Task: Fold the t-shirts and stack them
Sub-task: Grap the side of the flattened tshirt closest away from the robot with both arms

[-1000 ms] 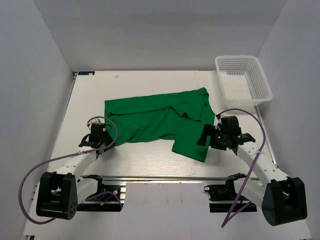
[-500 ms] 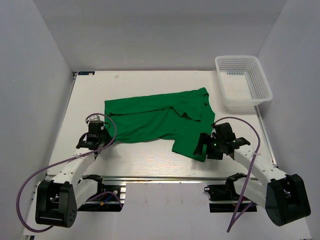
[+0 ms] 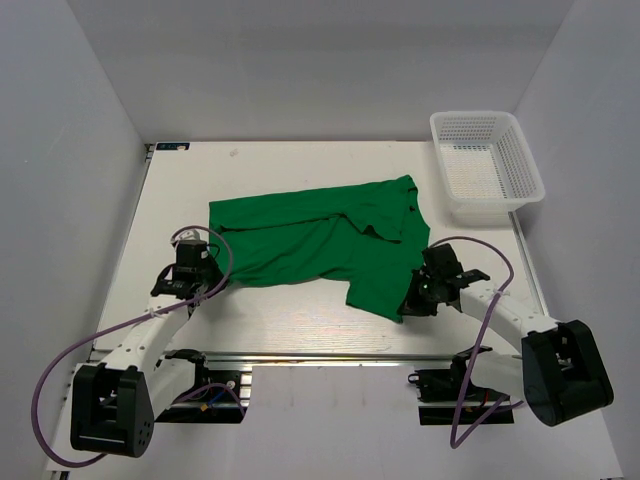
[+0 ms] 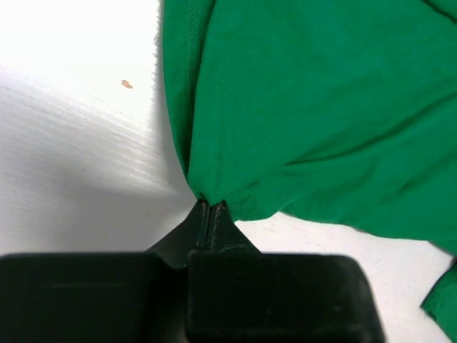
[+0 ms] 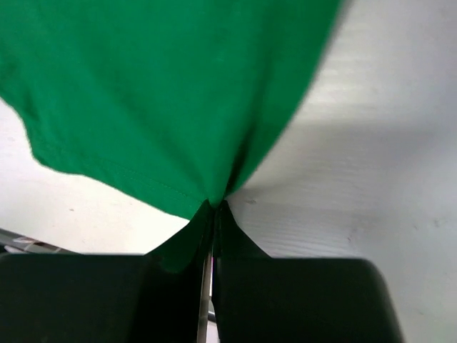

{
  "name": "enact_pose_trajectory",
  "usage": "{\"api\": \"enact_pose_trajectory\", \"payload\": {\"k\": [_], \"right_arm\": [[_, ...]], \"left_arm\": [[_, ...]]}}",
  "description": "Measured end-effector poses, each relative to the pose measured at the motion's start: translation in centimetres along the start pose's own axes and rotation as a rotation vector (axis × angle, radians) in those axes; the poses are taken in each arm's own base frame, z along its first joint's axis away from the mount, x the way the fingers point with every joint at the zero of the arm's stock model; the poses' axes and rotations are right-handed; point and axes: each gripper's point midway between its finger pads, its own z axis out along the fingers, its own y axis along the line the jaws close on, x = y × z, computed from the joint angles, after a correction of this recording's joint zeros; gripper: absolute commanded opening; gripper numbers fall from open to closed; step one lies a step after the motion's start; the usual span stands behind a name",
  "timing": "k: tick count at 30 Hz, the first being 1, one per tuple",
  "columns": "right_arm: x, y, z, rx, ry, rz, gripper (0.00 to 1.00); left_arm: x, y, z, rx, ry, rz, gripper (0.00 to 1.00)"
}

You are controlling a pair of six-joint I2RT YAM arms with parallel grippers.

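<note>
**Item 1, left gripper** [image 4: 209, 209]: black two-finger claw. The jaws are pressed together on a pinch of green fabric, and the cloth gathers into a small peak where it enters the tips. It sits low over the table, at the near-left corner of the garment.

**Item 2, right gripper** [image 5: 214, 207]: black two-finger claw. The jaws are likewise clamped on a fold of the same green fabric, with a stitched hem running just left of the pinch. It sits low at the table surface, at the near-right corner of the garment.

**Item 3, t-shirt** [image 3: 310, 240]: one, bright green, plain, soft cloth.
- It lies on the middle of the table with its long side running left to right.
- It is spread out but creased, with an upper layer folded across the right half along a slanting line.
- On the right a flap reaches toward the near edge and ends at the right claw.
- It is gripped at two points, both on its near side, and the rest lies on the table.

**Item 4, table** [image 3: 300, 325]: white with a faint grain. The left wrist view shows a small brown speck beside the shirt's edge.

**Item 5, basket** [image 3: 478, 116]: white plastic mesh, rectangular, upright. It stands at the far-right corner of the table, apart from the shirt
</note>
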Motion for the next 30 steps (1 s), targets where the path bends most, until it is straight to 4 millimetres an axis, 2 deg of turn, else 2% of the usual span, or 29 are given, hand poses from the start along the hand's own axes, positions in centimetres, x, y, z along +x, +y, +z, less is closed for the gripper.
{"api": "enact_pose_trajectory", "payload": {"k": [6,14,20,25,30], "right_arm": [[0.4,-1.1,-1.3,0.081,0.02,0.024,0.0],[1.5,-3.6,-2.7,0.189,0.073,0.078,0.0],[1.9,-4.4,-3.0,0.199,0.106,0.09,0.0],[1.1,-2.6,-3.5,0.102,0.098,0.01,0.0],[-3.1,1.3,-5.8,-0.035,-0.047,-0.109,0.0]], "left_arm": [[-0.2,1.2,-0.7,-0.09,-0.002,-0.059,0.0],[1.4,4.1,-0.8,-0.255,0.053,-0.125,0.0],[2.0,4.7,-1.0,-0.285,0.065,-0.152,0.0],[1.5,3.1,-1.5,-0.167,0.033,-0.134,0.0],[0.5,1.1,-1.3,-0.071,0.006,-0.113,0.0]]}}
